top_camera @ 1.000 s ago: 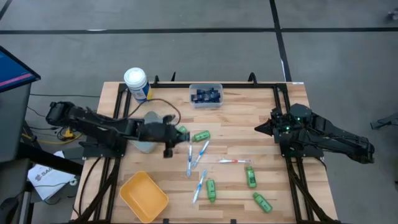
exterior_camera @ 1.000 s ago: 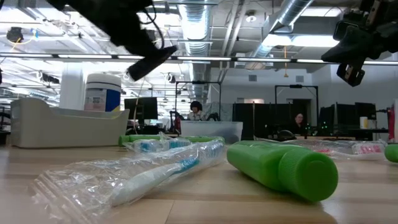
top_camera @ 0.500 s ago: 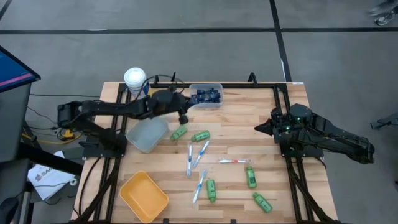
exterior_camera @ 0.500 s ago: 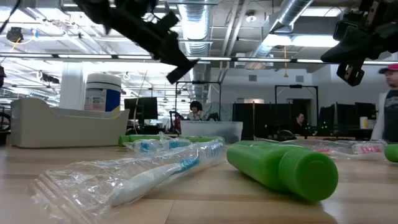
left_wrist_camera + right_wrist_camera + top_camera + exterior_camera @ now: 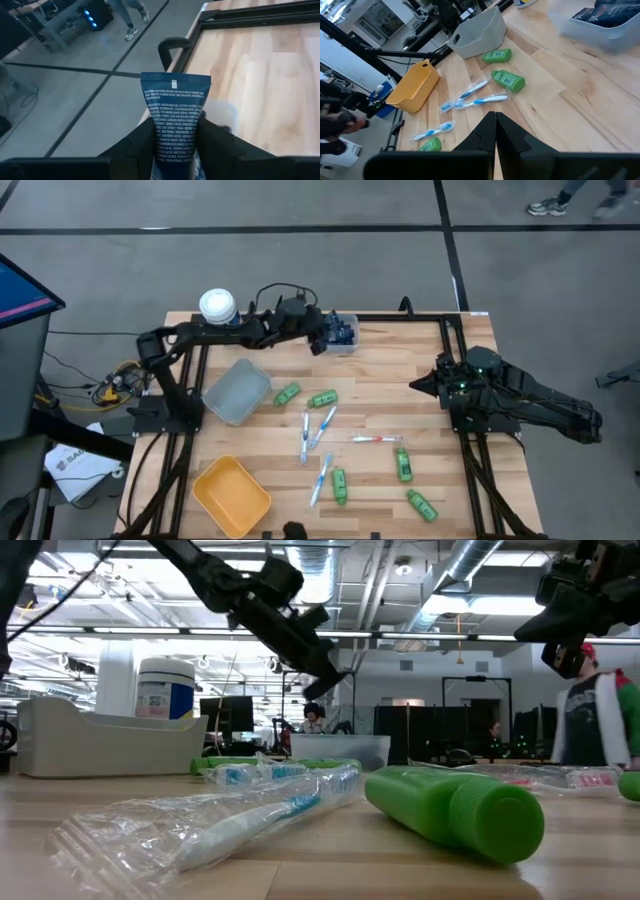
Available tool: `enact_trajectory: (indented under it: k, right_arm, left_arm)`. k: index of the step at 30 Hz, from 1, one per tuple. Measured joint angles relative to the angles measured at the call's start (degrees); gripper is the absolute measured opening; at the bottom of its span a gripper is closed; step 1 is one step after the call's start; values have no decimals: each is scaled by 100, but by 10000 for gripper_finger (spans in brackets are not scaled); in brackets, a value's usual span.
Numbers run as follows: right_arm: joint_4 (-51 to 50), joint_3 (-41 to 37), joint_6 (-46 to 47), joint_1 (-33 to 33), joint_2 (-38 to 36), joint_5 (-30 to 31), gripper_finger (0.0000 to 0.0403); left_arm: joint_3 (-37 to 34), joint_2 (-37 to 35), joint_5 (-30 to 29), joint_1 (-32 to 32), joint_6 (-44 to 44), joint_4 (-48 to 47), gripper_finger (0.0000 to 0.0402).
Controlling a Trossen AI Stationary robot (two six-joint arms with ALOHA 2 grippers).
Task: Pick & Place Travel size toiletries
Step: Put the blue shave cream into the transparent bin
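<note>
My left gripper (image 5: 321, 341) hovers over the left end of the clear bin (image 5: 345, 346) at the table's far edge, shut on a dark navy tube (image 5: 175, 117); it also shows high in the low view (image 5: 335, 680). More navy tubes (image 5: 332, 332) lie in that bin. Green bottles (image 5: 322, 398) (image 5: 340, 485) (image 5: 403, 463), white-blue toothbrushes (image 5: 305, 438) (image 5: 321, 478) and the red-and-white toothbrush (image 5: 377, 439) lie flat on the table's middle. My right gripper (image 5: 418, 386) waits shut above the table's right side, its fingers closed together (image 5: 495, 131). My left gripper pinches the navy tube between its two fingers (image 5: 137, 147), one on each side of the tube's lower body (image 5: 175, 152). The tube lies along the fingers, its flat crimped end (image 5: 175, 79) sticking out past them. It is lifted clear of the table.
The grey bin (image 5: 237, 391) stands left of the items and the yellow bin (image 5: 231, 495) at the near left. The big white canister (image 5: 218, 308) stands at the far left corner. A black frame (image 5: 400, 318) borders the table; bare wood lies right of the clear bin.
My left arm has swung from beside the grey bin at the table's middle toward the far edge and to the right, ending over the clear bin. The right arm and the items on the table have stayed put.
</note>
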Motion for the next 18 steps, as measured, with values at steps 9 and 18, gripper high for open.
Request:
enact_trajectory:
  k: [9, 18]
  right_arm:
    - [0, 0, 0, -1, 0, 0, 1]
    - [-1, 0, 0, -1, 0, -7, 1]
  left_arm:
    - [187, 620, 195, 73, -30, 9, 124]
    - [187, 825, 190, 86, -38, 24, 124]
